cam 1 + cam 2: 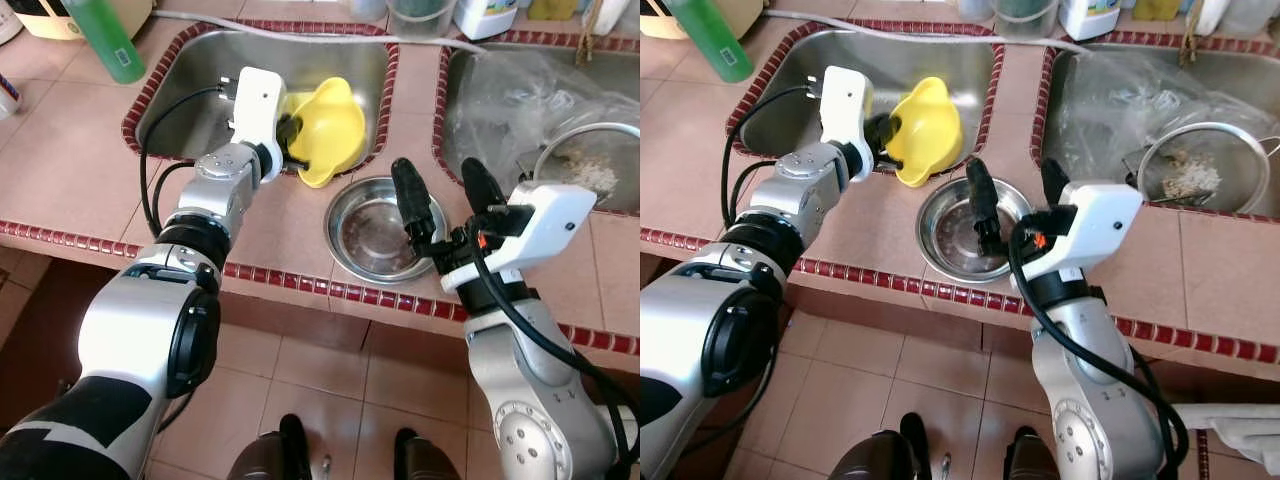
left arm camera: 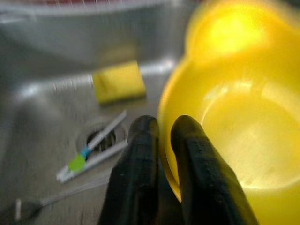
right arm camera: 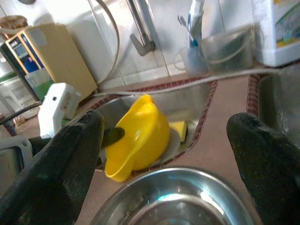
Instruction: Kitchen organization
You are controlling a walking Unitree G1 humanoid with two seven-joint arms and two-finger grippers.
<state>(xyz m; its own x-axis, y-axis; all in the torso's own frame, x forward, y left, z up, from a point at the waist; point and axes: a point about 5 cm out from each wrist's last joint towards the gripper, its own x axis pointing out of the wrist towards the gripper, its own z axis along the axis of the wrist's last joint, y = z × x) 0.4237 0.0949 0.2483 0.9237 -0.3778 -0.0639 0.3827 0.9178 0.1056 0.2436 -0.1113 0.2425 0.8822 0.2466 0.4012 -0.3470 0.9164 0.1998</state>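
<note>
The left tool (image 1: pixel 290 135) pinches the rim of a yellow plastic bowl with a spout (image 1: pixel 328 128). The two black fingers (image 2: pixel 140 164) are pressed together on the thin edge. The bowl hangs tilted over the front rim of the left steel sink (image 1: pixel 200 90), close to the tiled surface (image 1: pixel 70 150).

The right tool (image 1: pixel 445 195) is spread wide. It hovers over a round shiny steel bowl (image 1: pixel 365 235) that sits on the surface near the front edge.

The grip on the yellow bowl is only at one small spot on the rim. I think the bowl could swing or slip out and drop into the sink, where a yellow sponge (image 2: pixel 118 82) and a toothbrush (image 2: pixel 91 150) lie near the drain.

The steel bowl is smooth and sits close to the edge. If the right tool bumps it or grabs it badly, it could slide off onto the floor.
</note>
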